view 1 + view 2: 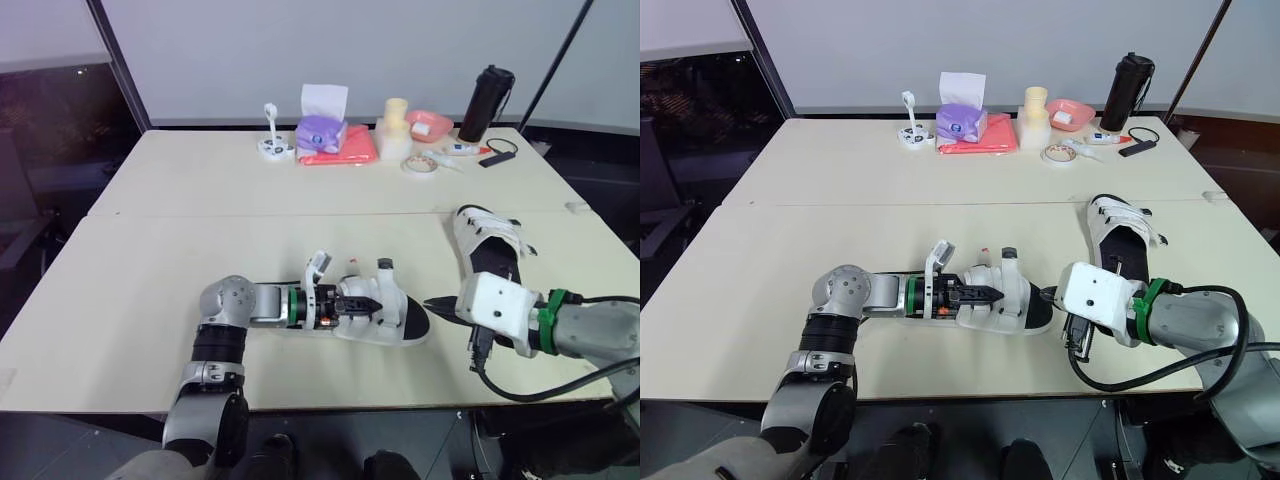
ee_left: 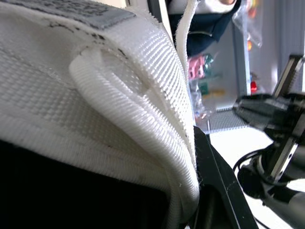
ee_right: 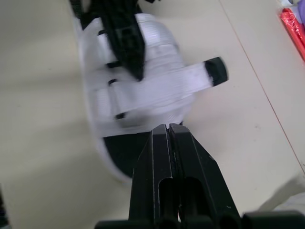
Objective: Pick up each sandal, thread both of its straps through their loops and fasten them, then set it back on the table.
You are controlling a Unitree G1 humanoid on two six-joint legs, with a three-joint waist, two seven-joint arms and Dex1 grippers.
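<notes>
A white sandal with a black sole (image 1: 395,315) is held up above the table near its front edge, toe to the right. My left gripper (image 1: 362,306) reaches in from the left and is shut on its white webbing straps (image 2: 119,109), one black finger (image 2: 214,186) showing beside the webbing. One strap with a black tip (image 3: 209,71) sticks out sideways, loose. My right gripper (image 3: 167,128) is shut with nothing in it, its tips just short of the sandal's toe (image 3: 119,157). A second white sandal (image 1: 490,240) lies flat at the right, behind my right arm.
Along the far edge stand a black bottle (image 1: 487,100), a pink bowl (image 1: 430,123), a cream container (image 1: 393,135), a purple tissue box (image 1: 320,130) on a red cloth (image 1: 345,152), a tape roll (image 1: 420,165) and a small white stand (image 1: 272,145).
</notes>
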